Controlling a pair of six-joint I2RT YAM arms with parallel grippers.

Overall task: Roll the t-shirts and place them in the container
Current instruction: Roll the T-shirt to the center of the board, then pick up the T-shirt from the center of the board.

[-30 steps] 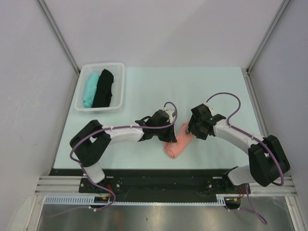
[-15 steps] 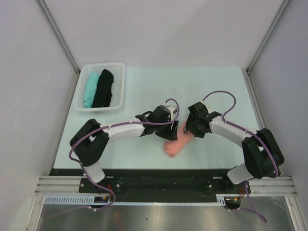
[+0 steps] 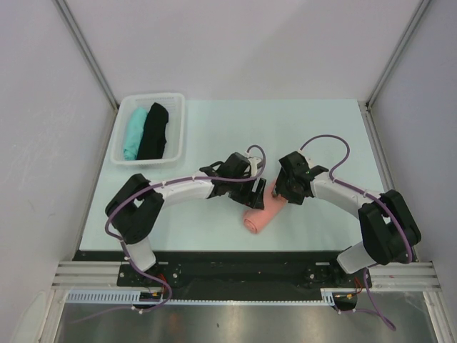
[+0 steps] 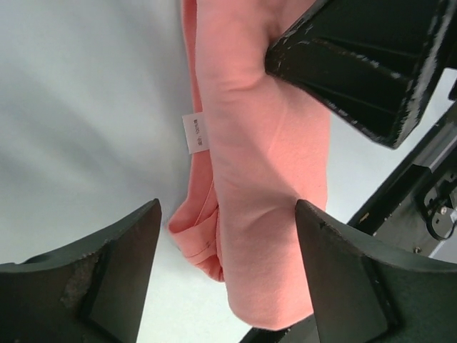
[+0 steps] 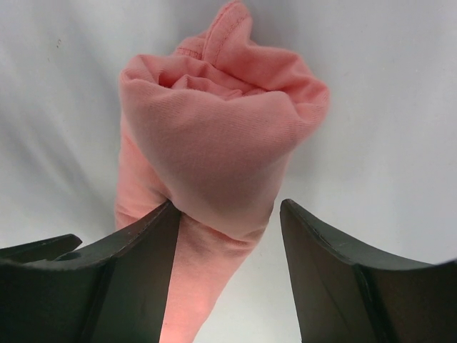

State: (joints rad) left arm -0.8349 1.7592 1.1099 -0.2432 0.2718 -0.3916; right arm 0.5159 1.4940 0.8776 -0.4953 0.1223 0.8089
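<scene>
**Pink roll straddled from both sides, basket well off to the side**

The pink shirt [image 3: 262, 211] lay rolled into a tube on the desk [image 3: 228, 128], near its front edge and at a slant, between the two arms. The left arm [image 3: 184, 190] reached in from the left and the right arm [image 3: 344, 197] from the right. Their heads came close together over the far end of the roll, leaving little room between them.

The left jaws stood spread apart over the roll and held nothing. The right jaws were also spread, set around the roll's end without clamping it.

A white basket [image 3: 178, 132] sat at the desk's far left corner, well apart from the roll. Inside it a teal shirt [image 3: 133, 133] and a black shirt [image 3: 153, 131] lay side by side. Nothing lay between the basket and the roll except the left arm itself.

The top view showed only a pink tube. The left wrist view added a small white label [image 4: 193, 133] on the roll's edge and a loose fold beside the left finger. It also showed one of the right arm's fingers [image 4: 357, 64] pressing into the cloth further along. The right wrist view showed the roll end-on, with layers bunched at the top. One finger lay against the cloth and the other sat just beside it.
</scene>
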